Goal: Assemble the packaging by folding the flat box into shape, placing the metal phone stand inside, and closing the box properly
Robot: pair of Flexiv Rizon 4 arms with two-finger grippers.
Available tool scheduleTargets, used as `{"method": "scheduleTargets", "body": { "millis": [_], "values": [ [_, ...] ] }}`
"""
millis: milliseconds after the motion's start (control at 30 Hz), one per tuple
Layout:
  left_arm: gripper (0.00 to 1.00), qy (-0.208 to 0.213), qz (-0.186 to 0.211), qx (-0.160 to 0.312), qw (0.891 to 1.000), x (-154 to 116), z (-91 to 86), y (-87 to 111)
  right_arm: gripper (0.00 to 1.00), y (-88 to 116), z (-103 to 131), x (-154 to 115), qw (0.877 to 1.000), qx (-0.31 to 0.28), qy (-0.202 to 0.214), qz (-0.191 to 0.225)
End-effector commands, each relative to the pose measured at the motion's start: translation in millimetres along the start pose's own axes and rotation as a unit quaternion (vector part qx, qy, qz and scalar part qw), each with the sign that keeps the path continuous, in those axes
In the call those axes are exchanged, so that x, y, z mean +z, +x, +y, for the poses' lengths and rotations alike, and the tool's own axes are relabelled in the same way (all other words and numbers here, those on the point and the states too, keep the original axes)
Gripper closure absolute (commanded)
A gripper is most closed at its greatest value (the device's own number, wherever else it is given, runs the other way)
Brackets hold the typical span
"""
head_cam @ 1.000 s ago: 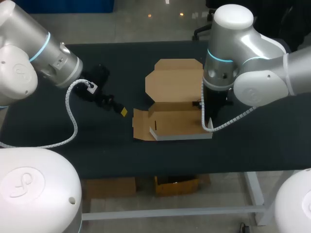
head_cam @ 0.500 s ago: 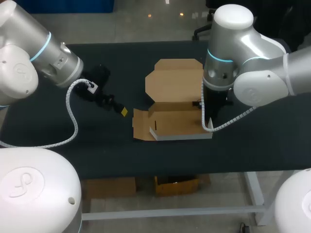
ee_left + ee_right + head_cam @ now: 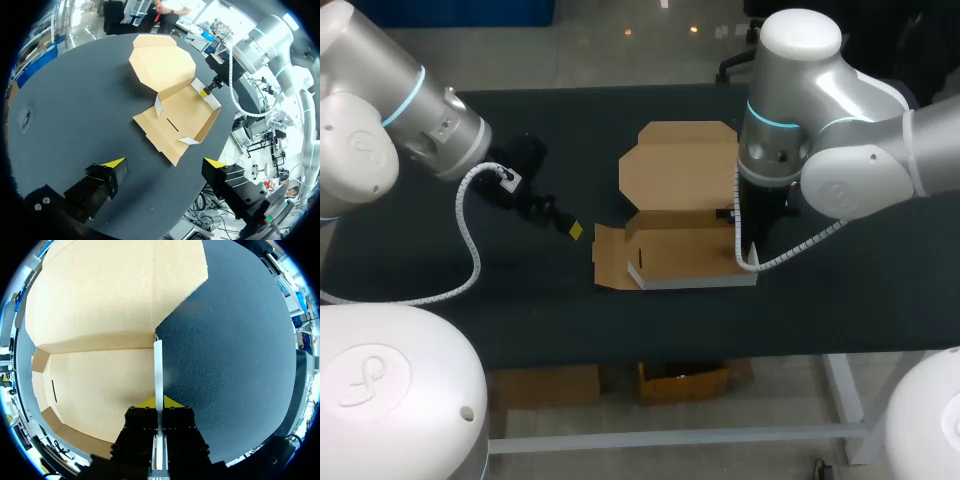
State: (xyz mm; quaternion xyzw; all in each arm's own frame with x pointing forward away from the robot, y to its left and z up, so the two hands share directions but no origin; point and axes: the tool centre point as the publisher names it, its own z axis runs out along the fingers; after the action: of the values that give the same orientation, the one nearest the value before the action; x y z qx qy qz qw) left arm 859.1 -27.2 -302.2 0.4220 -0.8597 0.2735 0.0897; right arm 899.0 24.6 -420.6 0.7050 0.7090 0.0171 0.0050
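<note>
In the head view I see the box [image 3: 685, 250] in the middle of the table [image 3: 880, 300], tray half formed, lid [image 3: 680, 170] lying flat behind it; my right arm [image 3: 800, 150] hides its own claw. The left wrist view shows the left gripper [image 3: 165, 163] spread wide on nothing, short of the box, and the right gripper [image 3: 206, 92] at the far side wall [image 3: 214, 102]. The right wrist view settles it: both yellow tips are clamped on that upright wall.
</note>
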Motion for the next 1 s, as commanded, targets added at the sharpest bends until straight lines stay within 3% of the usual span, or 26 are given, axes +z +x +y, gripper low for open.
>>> {"method": "scheduleTargets", "body": {
  "millis": [33, 433, 1000],
  "values": [
    [0.00, -0.003, -0.002, -0.001, 1.000, -0.3, -1.1, 0.4, 1.00, -0.1, -0.4, 0.3, 1.000, 0.000, 0.000, 0.000],
    [0.00, 0.000, 0.000, -0.008, 1.000, 0.1, 0.2, -0.3, 1.00, -0.1, -0.4, 0.3, 1.000, 0.000, 0.000, 0.000],
    [0.00, 0.049, 0.015, -0.107, 0.993, 2.1, 7.6, 0.9, 1.00, -0.1, -0.4, 0.3, 1.000, 0.000, 0.000, 0.000]
  ]
}}
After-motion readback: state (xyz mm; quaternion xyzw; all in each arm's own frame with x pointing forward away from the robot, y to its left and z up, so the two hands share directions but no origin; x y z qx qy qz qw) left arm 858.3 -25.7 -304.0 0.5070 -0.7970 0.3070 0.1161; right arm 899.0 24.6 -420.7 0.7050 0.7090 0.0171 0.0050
